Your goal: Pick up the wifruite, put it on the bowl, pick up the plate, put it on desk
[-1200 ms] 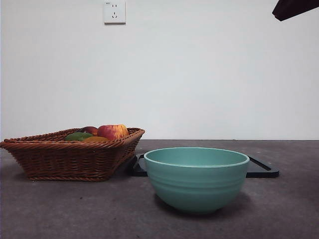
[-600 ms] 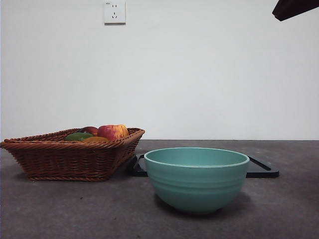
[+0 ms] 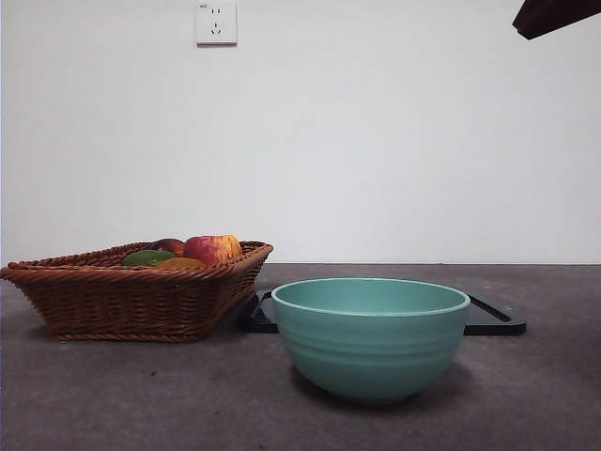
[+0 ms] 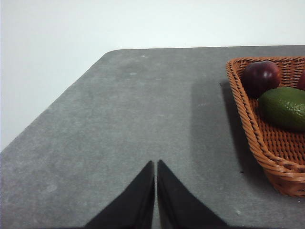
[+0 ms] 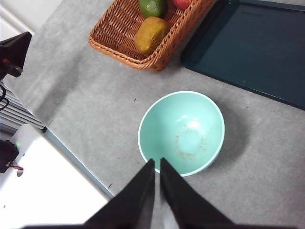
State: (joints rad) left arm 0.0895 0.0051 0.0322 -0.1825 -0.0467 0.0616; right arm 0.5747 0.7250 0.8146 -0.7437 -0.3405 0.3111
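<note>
Mint-teal ceramic fills the middle of the front view: one bowl point(image 3: 370, 336) stands empty on the dark grey desk point(image 3: 113, 395), with one wicker basket point(image 3: 131, 299) to its side and one flat dark tray point(image 3: 496, 319) just behind it. Above the basket's rim show a red-yellow apple point(image 3: 213, 249), a green fruit point(image 3: 147, 256), a dark red fruit point(image 3: 170, 246) and a sliver of the brown wifruite point(image 3: 180, 264). A black arm tip point(image 3: 554, 14) sits at a top corner.

The left wrist view shows what the front cannot: bare desk at the table's corner and the basket's end, holding the dark red fruit point(image 4: 260, 78) and the green fruit point(image 4: 284, 108). The left gripper point(image 4: 156, 164) hangs over the desk beside the basket, jaws pressed together on nothing.

The right wrist view looks down at a slant. Only here is the wifruite point(image 5: 150, 33) seen whole, lying in the basket point(image 5: 125, 28) against its wall, next to the green fruit point(image 5: 153, 6). The bowl's point(image 5: 181, 132) empty inside shows, as does the tray's point(image 5: 252, 45) bare surface. The right gripper point(image 5: 157, 164) hovers high above the bowl's rim, jaws closed and empty.
</note>
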